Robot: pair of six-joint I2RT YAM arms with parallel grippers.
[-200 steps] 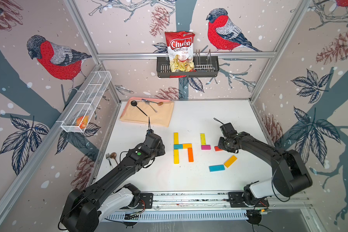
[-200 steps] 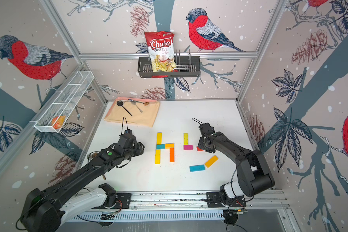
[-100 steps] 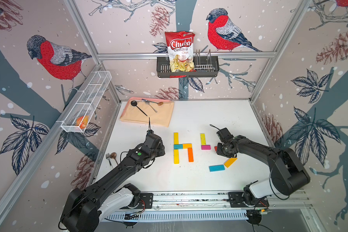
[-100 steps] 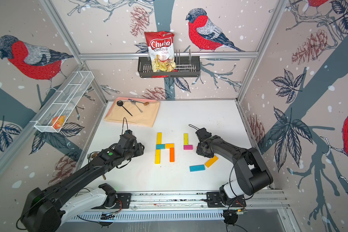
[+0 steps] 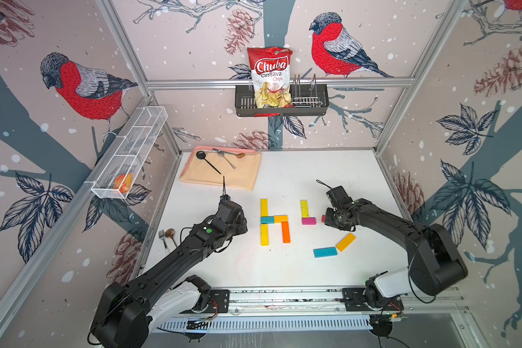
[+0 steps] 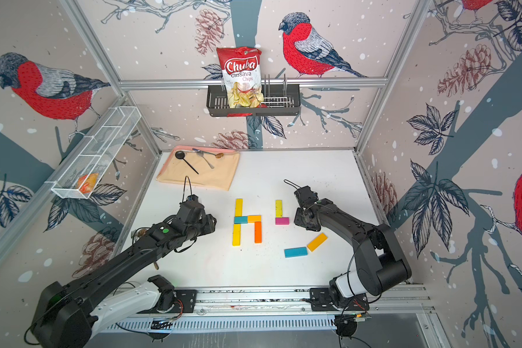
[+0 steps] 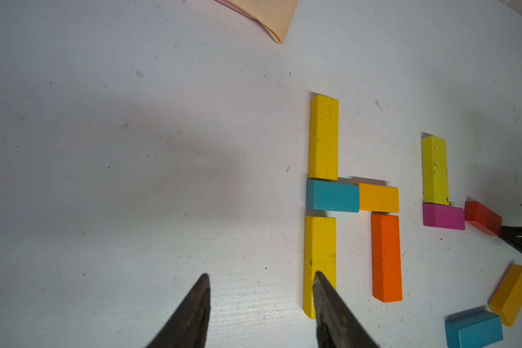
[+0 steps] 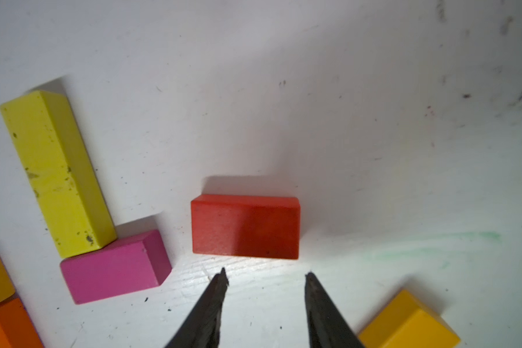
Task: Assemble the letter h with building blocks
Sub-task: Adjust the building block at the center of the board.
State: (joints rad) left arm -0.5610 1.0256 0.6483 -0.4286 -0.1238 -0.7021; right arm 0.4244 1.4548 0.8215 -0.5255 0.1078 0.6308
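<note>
Left claw and right claw gape empty; matte red block lies flat.

Red block mostly behind right arm

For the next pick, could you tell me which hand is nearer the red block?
Right: the right hand is just short of the red block; the left hand lies beyond the h.
</note>
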